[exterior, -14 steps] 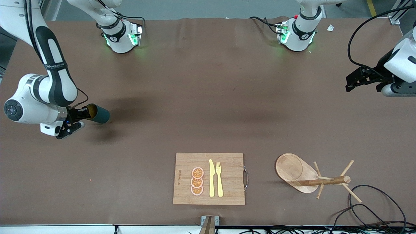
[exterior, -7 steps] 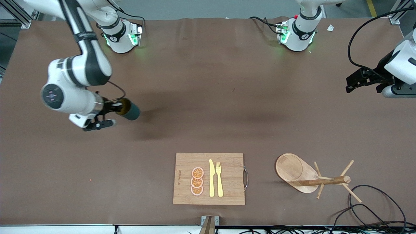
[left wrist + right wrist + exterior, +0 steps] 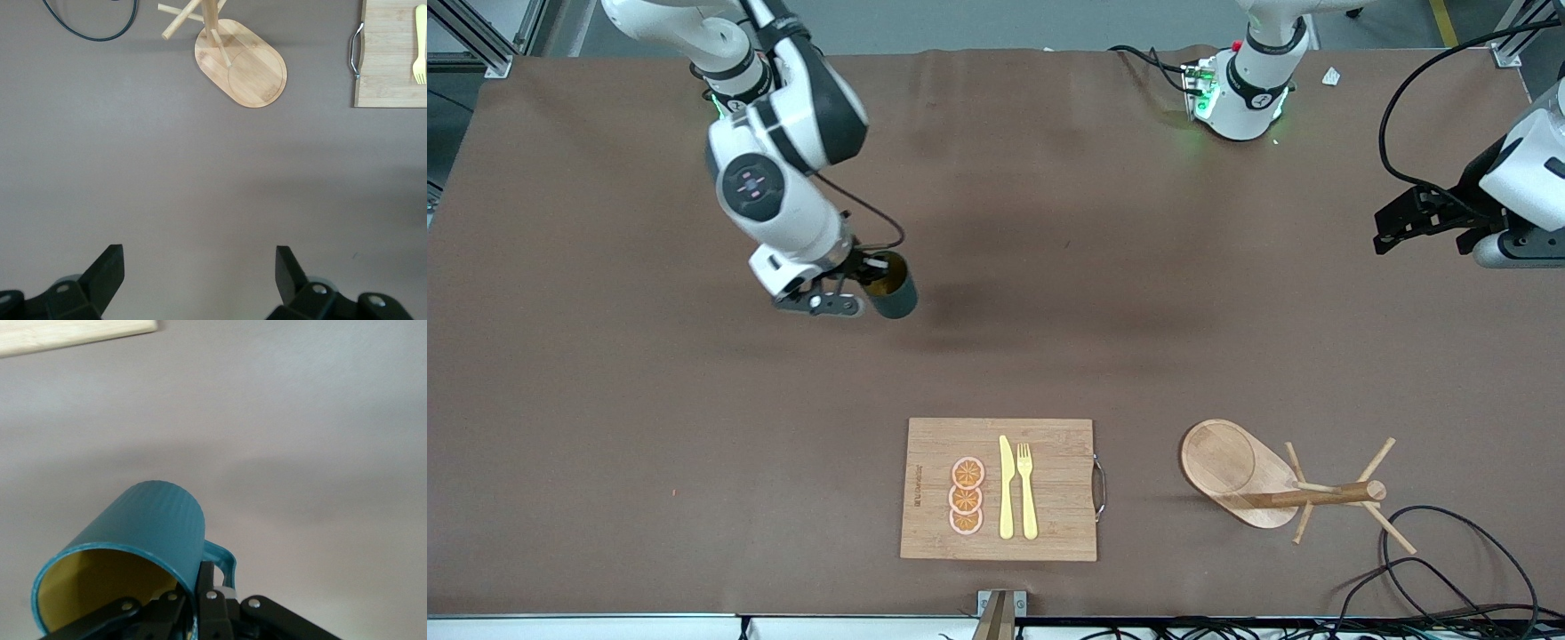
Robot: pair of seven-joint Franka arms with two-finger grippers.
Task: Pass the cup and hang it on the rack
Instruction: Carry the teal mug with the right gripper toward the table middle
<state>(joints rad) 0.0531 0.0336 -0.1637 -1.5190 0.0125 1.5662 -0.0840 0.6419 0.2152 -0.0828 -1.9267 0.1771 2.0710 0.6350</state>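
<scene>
Since a second ago the right arm had swung from the table edge at its own end toward the table's middle, carrying the cup along; the left arm had not shifted.

Front view: right gripper (image 3: 869,284) hung over bare brown table cover (image 3: 996,222), fingers pinched on the rim of the cup (image 3: 893,286). Cup was off the surface, tilted, mouth up toward the wrist. Wide open cloth lay all round it. Left gripper (image 3: 1385,227) waited over the table edge at the left arm's end, fingers spread, nothing between them. The rack (image 3: 1280,484) stood nearer the camera, toward the left arm's end, with a black cable (image 3: 1449,551) looping just beside its pegs. Bamboo cutting board (image 3: 1000,489) lay beside the rack toward the middle, well apart from it, bearing three orange slices (image 3: 966,496), a yellow knife (image 3: 1006,487) and a yellow fork (image 3: 1027,489).

Left wrist view: both fingertips (image 3: 107,270) stood wide, with plain cloth between. Rack (image 3: 243,63) showed its oval dished base, round post and thin angled pegs, in pale wood. Board corner (image 3: 390,57) showed a metal handle.

Right wrist view: cup (image 3: 150,533) was ribbed teal outside, yellowish inside, with a small handle beside the fingers (image 3: 207,603), which clamped the cup's wall at the rim. Smooth cloth lay below it.
</scene>
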